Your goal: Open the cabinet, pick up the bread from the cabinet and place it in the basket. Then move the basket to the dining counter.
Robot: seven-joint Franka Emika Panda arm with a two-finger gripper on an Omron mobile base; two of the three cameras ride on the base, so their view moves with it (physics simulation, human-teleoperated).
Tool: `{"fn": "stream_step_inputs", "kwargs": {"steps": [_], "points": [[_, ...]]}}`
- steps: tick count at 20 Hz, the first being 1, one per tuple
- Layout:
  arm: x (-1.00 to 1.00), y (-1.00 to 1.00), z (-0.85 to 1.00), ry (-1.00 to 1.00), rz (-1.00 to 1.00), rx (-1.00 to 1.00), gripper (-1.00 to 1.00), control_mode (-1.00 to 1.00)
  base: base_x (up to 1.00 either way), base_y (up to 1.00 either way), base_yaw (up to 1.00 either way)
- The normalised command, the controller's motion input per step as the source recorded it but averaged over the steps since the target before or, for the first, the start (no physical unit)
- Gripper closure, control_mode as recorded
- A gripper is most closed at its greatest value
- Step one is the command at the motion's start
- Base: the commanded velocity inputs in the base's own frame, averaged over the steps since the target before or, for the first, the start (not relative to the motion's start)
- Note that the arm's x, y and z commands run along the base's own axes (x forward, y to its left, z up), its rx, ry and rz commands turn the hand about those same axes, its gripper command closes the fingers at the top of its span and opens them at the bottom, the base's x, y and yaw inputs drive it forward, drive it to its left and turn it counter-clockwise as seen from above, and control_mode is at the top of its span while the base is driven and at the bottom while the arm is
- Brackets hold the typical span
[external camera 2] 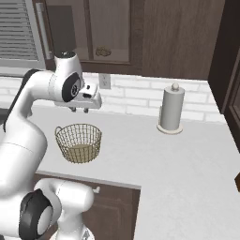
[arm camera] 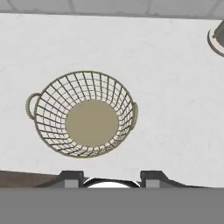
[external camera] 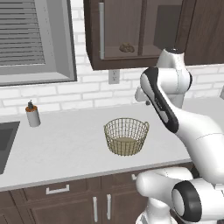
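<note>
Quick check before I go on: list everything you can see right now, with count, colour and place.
cabinet: one, dark brown, glass doors shut, on the wall above the worktop
bread: one, golden-brown, inside the cabinet behind the glass
basket: one, tan wire, empty, on the worktop
worktop: one, white
soap bottle: one, grey with orange collar, beside the sink
sink: one, dark, left edge of the worktop
paper towel roll: one, white, upright near the wall
window blind: one, grey, left wall
wall socket: one, white
gripper: one, dark tips, above the basket, holding nothing
</note>
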Motion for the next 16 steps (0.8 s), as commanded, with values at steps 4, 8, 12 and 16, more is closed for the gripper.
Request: {"fn": "stream_step_inputs", "kwargs": {"steps": [4, 8, 12, 16], "points": [[-0.32, 0.16, 0.00, 0.00, 0.06, 0.00, -1.00, -1.00, 0.00, 0.00, 0.00], [-0.75, 0.43, 0.16, -0.36, 0.00, 0.01, -1.00, -1.00, 0.00, 0.00, 0.00], [-0.70, 0.35, 0.68, -0.61, 0.00, 0.01, -1.00, -1.00, 0.00, 0.00, 0.00], [-0.48, 0.35, 0.90, -0.70, 0.00, 0.01, -1.00, -1.00, 0.00, 0.00, 0.00]]}}
